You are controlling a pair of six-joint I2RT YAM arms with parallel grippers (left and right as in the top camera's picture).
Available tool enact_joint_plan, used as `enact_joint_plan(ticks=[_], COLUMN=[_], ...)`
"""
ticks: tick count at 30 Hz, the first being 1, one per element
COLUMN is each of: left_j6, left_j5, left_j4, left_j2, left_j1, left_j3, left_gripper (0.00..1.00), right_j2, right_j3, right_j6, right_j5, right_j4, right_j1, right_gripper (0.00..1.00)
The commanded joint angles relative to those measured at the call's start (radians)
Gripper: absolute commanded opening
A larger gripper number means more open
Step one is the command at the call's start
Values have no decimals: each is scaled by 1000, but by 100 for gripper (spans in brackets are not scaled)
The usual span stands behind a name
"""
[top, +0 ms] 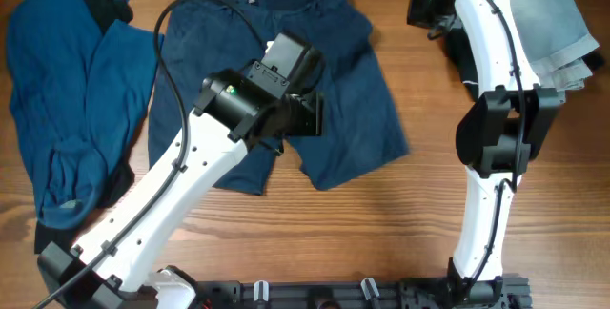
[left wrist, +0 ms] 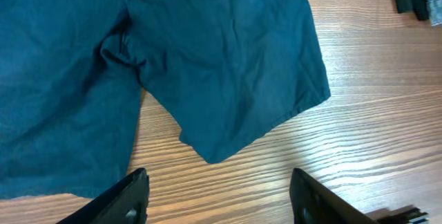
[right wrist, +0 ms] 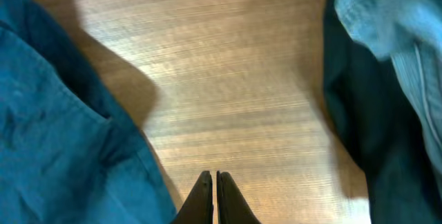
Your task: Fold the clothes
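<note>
While the left jaws gape empty and the right jaws press together on nothing, the blue shorts (left wrist: 228,51), flat on the tabletop (left wrist: 359,113) ahead of the left jaws, look limp and light, best pinched at a hem corner.

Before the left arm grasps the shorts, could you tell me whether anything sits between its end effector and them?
Nothing visible does: the left end effector hangs open above the shorts, and the other clothes lie off beside them.
</note>
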State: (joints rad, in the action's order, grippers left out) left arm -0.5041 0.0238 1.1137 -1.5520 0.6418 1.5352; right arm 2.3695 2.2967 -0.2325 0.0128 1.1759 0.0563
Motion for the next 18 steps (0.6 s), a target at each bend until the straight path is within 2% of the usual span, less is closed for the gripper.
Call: enact_joint_plan(ticks=[1,2,5,7,12,17,18], left_j6=[-9,-9,-9,-9,-9,-10,-10], left_j5=[-14,-14,-14,-18,-18,-40,-41], left_j4=[-3,-3,-3,-8,-6,6,11], left_j2=[-19,-31,-48,-48,-48,-48,-48], left_j1=[-5,-5,-5,-5,-5,-5,-5], left_j3=[2,2,2,2,2,2,2], left_gripper=[66,66,66,66,65,69,69], right_j2=[-28,-32,-8,14,100,235,263], right_j3=[3,3,3,3,3,3,3], right_j6=[96,171,213,232,230,208,185], right_j5=[160,259,298,341,363,362,362], right_j4=[-2,-43,-171,-281,-542,-719,-745], right_j1=[-7,-3,20,42,106,176,182], right_gripper=[16,44,74,83,89,89,85])
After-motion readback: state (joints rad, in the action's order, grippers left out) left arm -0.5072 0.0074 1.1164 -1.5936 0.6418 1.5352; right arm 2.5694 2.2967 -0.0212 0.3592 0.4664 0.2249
